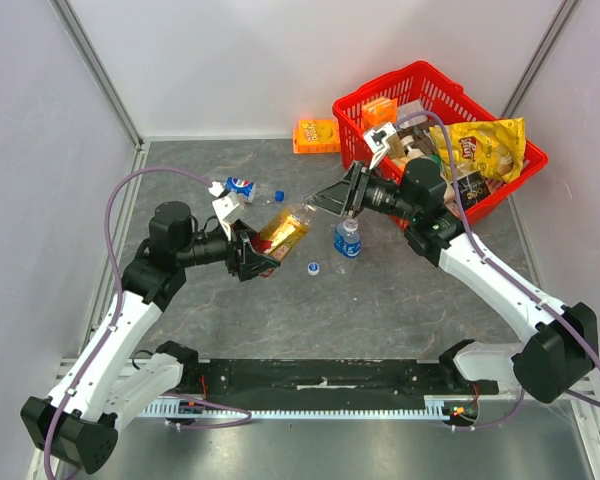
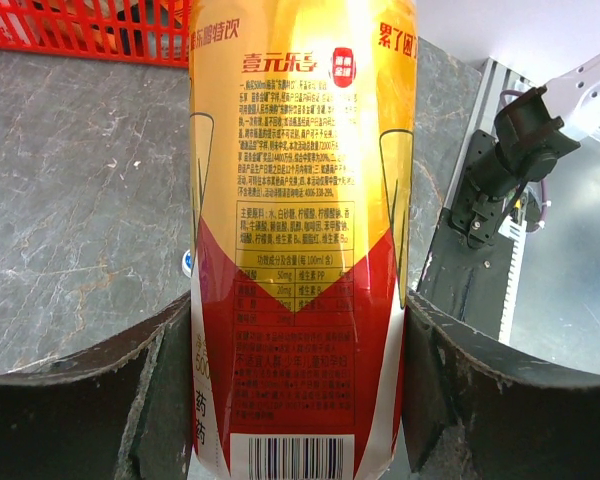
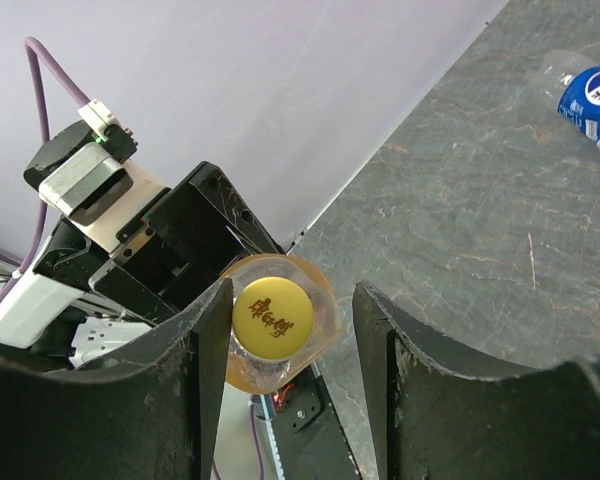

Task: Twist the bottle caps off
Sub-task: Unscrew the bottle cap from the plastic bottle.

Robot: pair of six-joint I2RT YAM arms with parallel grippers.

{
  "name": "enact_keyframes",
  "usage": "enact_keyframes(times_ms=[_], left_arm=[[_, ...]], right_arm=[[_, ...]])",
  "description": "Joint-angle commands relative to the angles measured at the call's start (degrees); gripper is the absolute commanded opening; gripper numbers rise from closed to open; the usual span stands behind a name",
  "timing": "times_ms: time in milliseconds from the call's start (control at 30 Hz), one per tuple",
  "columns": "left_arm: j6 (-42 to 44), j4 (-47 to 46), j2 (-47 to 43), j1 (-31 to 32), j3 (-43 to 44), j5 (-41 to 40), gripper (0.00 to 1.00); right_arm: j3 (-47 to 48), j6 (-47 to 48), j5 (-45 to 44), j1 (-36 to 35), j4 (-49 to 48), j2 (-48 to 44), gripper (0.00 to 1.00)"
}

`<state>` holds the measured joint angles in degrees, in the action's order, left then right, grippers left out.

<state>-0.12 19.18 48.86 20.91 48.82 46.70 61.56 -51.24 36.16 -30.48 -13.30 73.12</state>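
My left gripper (image 1: 252,255) is shut on the amber bottle (image 1: 283,232) with the red-white label and holds it tilted above the table, neck toward the right arm. In the left wrist view the bottle (image 2: 300,200) fills the gap between the fingers of that gripper (image 2: 298,305). My right gripper (image 1: 327,200) is open around the bottle's yellow cap (image 3: 271,318). Its left finger (image 3: 205,330) touches the cap and the right finger (image 3: 380,330) stands apart. A clear bottle (image 1: 347,240) stands upright on the table. Another clear bottle (image 1: 238,187) lies at the back left.
A whitish cap (image 1: 313,267) lies loose on the table. A red basket (image 1: 500,190) full of snacks stands at the back right, with an orange box (image 1: 316,135) beside it. The lying bottle also shows in the right wrist view (image 3: 590,100).
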Motion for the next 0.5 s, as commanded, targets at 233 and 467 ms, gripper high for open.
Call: enact_keyframes(times_ms=[233, 467], left_arm=[[2.0, -1.8, -0.3, -0.3, 0.0, 1.3, 0.60], [1.2, -2.5, -0.7, -0.3, -0.1, -0.1, 0.60]], right_arm=[[-1.2, -3.9, 3.9, 0.2, -6.7, 0.9, 0.22], [-3.2, -6.9, 4.9, 0.1, -11.6, 0.1, 0.09]])
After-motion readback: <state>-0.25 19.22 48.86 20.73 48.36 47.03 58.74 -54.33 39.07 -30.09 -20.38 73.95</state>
